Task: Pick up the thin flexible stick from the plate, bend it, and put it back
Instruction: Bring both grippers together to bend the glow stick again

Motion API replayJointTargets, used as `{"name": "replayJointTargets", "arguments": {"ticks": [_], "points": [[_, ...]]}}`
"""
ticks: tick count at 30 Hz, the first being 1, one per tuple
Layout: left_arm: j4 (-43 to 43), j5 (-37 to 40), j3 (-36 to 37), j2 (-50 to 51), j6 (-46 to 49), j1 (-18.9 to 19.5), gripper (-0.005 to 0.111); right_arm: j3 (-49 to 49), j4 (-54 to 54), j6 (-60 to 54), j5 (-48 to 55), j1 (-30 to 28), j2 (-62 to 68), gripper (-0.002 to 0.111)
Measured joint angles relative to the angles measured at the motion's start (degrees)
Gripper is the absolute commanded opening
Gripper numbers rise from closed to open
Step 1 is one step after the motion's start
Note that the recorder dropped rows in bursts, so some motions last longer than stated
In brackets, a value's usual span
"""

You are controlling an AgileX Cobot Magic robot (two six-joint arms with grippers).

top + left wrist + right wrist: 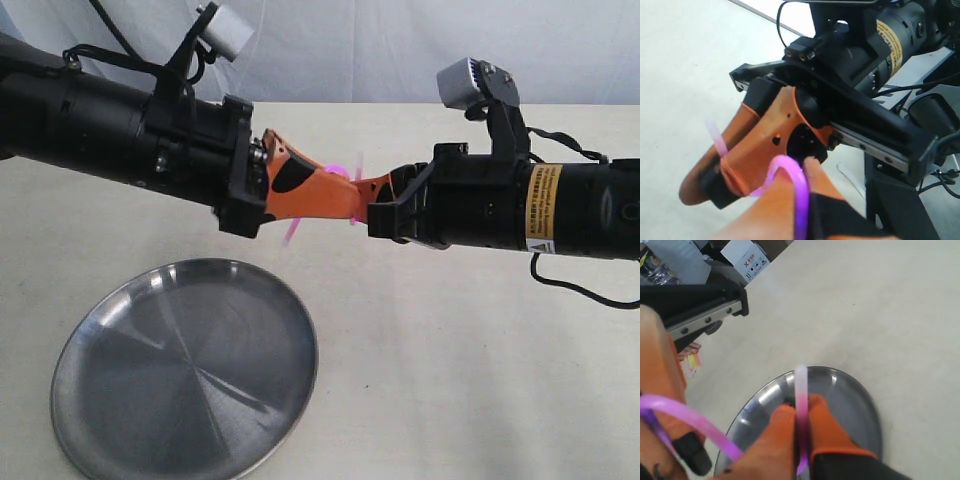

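Observation:
The thin flexible stick [291,234] hangs in the air above the table, bent into a pink arc between both grippers. My left gripper [340,195] reaches in from the left and is shut on the stick [801,200]. Its orange fingers [775,210] pinch one end. From the right, my right gripper [368,190] is shut on the other end [801,405], and a pale tip pokes out past its fingers [830,435]. The two grippers nearly touch. The steel plate [150,400] lies on the table below them, with nothing on it, also seen under the right gripper [855,405].
The cream table [480,380] stretches right of the plate. A white curtain [350,50] hangs behind the table. A cardboard box [745,260] and the black arm stand [900,200] sit off the table's edge.

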Motion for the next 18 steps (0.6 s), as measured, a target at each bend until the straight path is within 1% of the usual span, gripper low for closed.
{"name": "replayJointTargets", "arguments": {"ticks": [6,18], "points": [[-0.1,-2.9,0.0,0.0,-0.7,0.0,0.0,0.0,-0.9,0.4,-0.3,0.0,0.1,-0.001],[0.7,-3.1,0.0,-0.3,-1.9,-0.1,0.0,0.0,-4.8,1.8,-3.4,-0.5,0.2,-0.001]]}}
